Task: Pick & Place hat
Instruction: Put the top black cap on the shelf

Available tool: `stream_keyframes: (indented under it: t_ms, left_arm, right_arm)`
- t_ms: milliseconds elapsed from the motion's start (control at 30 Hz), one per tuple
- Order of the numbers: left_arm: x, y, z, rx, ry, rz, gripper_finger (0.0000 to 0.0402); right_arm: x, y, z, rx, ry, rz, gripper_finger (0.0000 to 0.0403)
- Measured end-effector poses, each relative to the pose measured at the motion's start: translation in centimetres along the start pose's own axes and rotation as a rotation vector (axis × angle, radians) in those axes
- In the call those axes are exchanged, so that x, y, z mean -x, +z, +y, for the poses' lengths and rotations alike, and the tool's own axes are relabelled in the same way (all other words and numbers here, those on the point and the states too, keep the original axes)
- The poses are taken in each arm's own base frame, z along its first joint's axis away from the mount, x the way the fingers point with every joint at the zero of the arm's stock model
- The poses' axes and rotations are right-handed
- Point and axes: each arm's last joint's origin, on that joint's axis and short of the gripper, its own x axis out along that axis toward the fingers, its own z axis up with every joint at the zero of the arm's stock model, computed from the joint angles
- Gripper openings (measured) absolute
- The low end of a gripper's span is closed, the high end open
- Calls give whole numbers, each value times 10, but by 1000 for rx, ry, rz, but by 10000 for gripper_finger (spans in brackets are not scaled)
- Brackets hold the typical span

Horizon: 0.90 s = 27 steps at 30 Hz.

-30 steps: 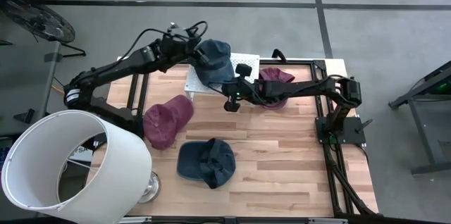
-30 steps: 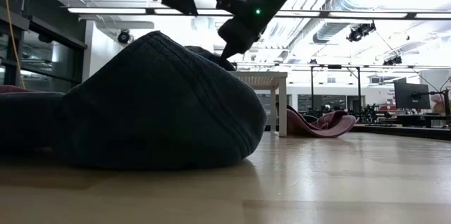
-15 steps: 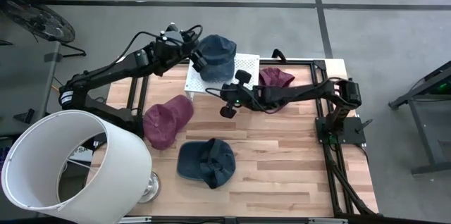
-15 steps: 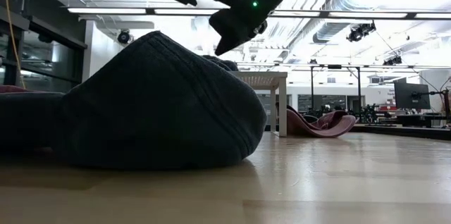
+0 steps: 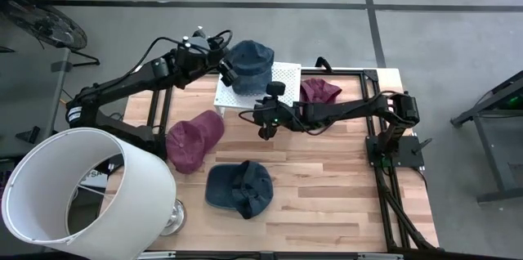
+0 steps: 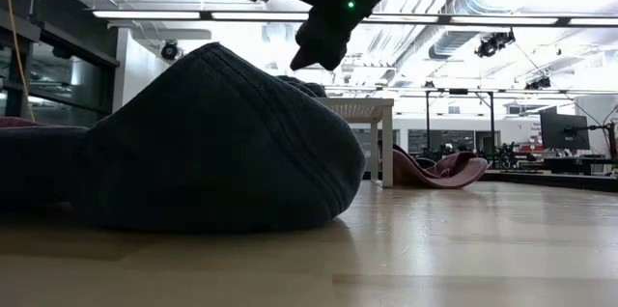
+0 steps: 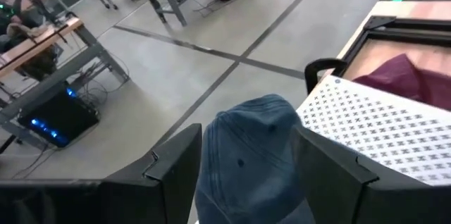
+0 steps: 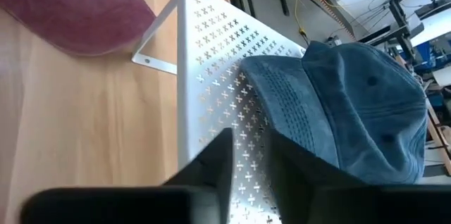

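A blue denim hat [image 5: 249,64] sits on the white perforated stand [image 5: 282,76] at the far edge of the worktop [image 5: 327,186], partly overhanging the stand's far-left corner. The left gripper [image 5: 225,68] is at the hat's left side; its wrist view shows the two dark fingers [image 7: 176,171] spread wide with the hat's crown [image 7: 250,153] between them, though whether they press it cannot be told. The right gripper [image 5: 263,121] hangs above the worktop just in front of the stand, clear of the hat; its fingers [image 8: 211,160] stand only slightly apart with nothing between them, the perforated plate [image 8: 218,76] and the hat [image 8: 352,111] showing beyond. A maroon cap [image 5: 319,91] lies by the stand's right side, partly under the right arm. Another maroon cap [image 5: 194,139] lies near the worktop's left edge, and a dark blue cap [image 5: 239,188] lies toward the near edge, filling the low view's foreground [image 6: 193,143]. A white lampshade [image 5: 82,190] stands at the near-left corner.
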Motion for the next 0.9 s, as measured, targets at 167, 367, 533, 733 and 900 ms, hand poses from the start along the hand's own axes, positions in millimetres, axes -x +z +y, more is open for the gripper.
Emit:
stream_keyframes:
  t_ms: [167,367,533,733,900]
  left_arm:
    - [31,5,1,6,-47,-48,213]
    - [75,0,-4,27,-165,-44,213]
    - [106,-2,-3,74,-246,-76,213]
    - [136,-4,1,134,-323,-127,213]
    - [151,-8,3,145,-361,-144,213]
  right_arm:
    - [-4,-1,-7,-1,-24,-4,163]
    - [-11,-3,-16,53,-65,2,231]
    - [-22,-9,-15,111,-68,29,237]
    - [-36,-15,-17,118,-68,31,228]
    - [-45,-20,-23,138,-86,47,220]
